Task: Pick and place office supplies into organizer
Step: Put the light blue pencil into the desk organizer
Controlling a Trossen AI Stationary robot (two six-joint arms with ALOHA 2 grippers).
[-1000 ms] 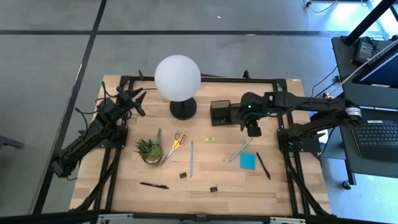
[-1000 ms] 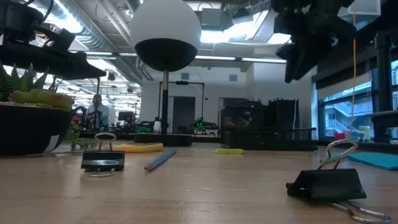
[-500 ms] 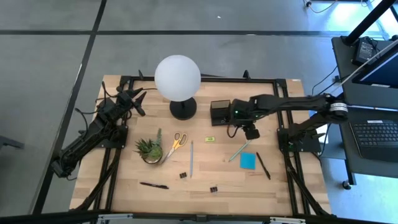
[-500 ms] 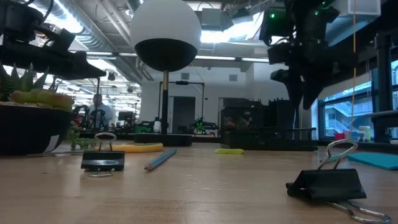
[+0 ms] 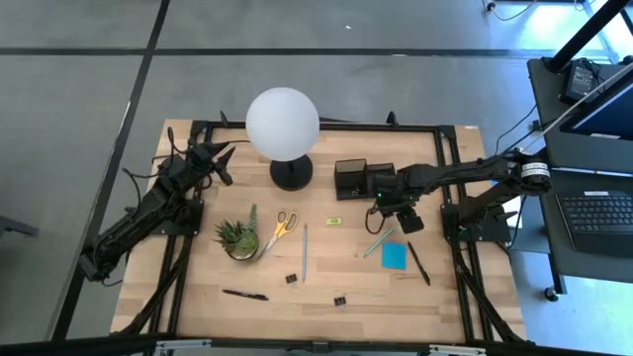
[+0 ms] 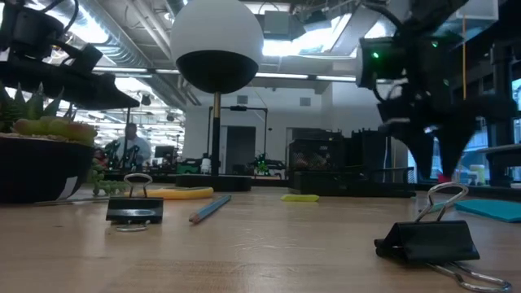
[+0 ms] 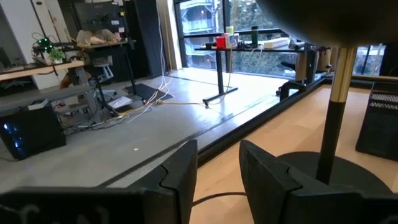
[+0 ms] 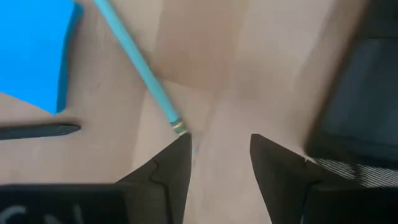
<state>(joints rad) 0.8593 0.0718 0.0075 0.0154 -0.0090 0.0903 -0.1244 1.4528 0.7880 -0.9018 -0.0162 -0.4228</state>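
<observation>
Right wrist view shows the right gripper point(image 8: 219, 163), its fingers spread and holding nothing, hanging above the bare wooden bench point(image 5: 326, 287) just past the eraser end of the slim light-blue pencil point(image 8: 138, 73), with the square blue sticky-note pad point(image 8: 31, 53) beside it. The small black rectangular organizer point(image 5: 349, 179) sits near, toward the lamp. Descending from here risks missing the pencil or nudging it to roll, since the jaws are not centred over it. The left gripper point(image 7: 217, 177) waits, fingers apart, at the bench's far left corner.
</observation>
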